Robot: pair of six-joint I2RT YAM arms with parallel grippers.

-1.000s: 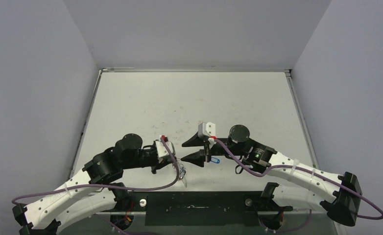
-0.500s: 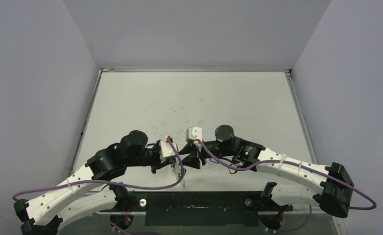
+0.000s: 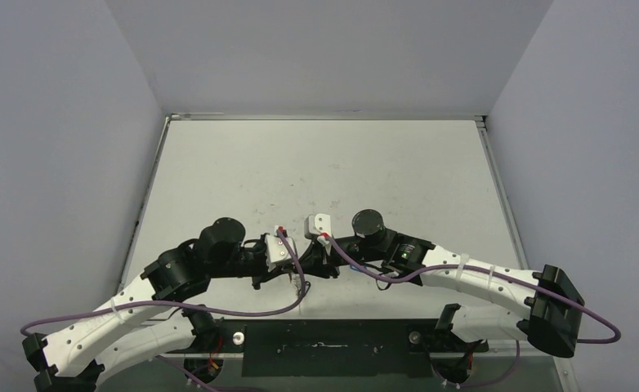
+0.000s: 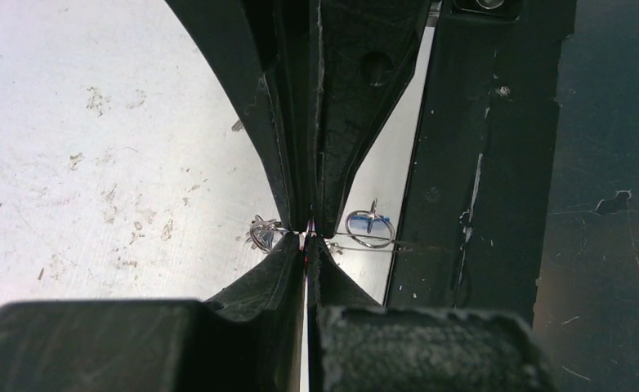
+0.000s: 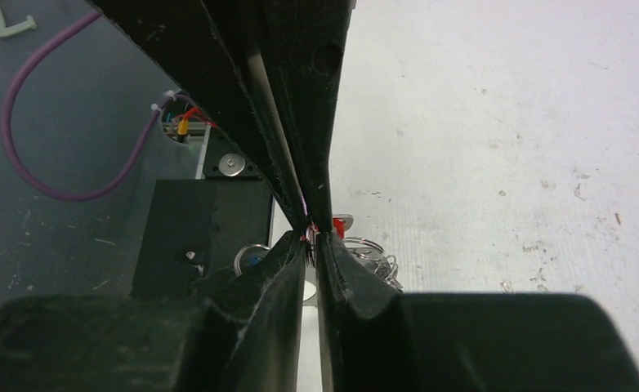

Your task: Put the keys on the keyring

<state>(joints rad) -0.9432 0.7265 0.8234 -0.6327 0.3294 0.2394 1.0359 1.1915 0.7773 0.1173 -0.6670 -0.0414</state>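
Although the overhead view gave only two arms meeting near the table's [image 3: 316,163] six o'clock edge, the wrist cameras told more. The left pincer [image 4: 306,247] was clenched on the keyring [image 4: 350,238] wire, the blue-tagged key [image 4: 379,221] at its three o'clock. The right pincer [image 5: 310,242] was clenched too, its catch hidden, a red tag [image 5: 341,219] at one o'clock.

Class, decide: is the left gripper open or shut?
Shut: on the left gripper the fingers meet at their tips, pinching the thin wire of the keyring.
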